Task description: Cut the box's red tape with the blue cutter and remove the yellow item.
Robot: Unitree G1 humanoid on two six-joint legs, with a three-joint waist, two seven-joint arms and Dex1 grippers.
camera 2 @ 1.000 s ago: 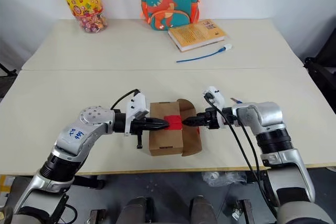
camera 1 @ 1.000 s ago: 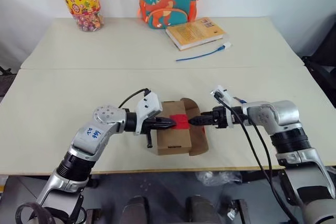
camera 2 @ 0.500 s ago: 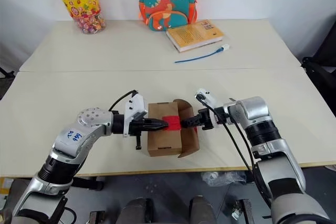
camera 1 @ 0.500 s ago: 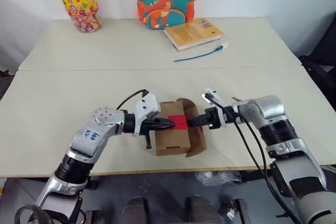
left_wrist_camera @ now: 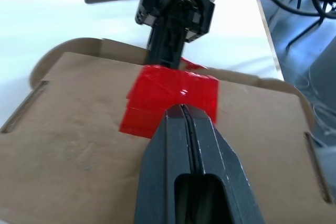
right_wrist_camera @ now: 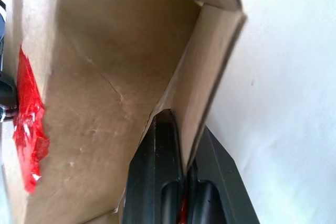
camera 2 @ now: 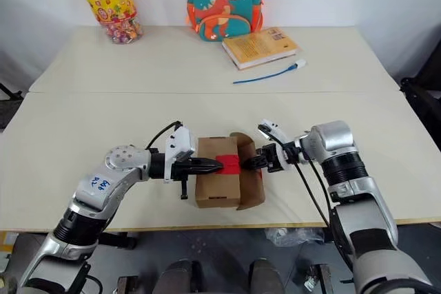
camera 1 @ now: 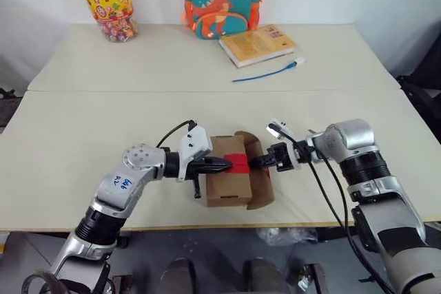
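Cardboard box (camera 1: 228,177) lies between left gripper (camera 1: 227,165) and right gripper (camera 1: 254,162).

L gripper (camera 1: 229,165) and R gripper (camera 1: 253,163) both closed, tips inward, nearly level.

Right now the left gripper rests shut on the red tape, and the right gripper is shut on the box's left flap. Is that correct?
Not quite. The right gripper is shut on the box's right flap, the raised one on that gripper's own side, as the right wrist view shows. The rest holds: the left gripper rests shut on the red tape.
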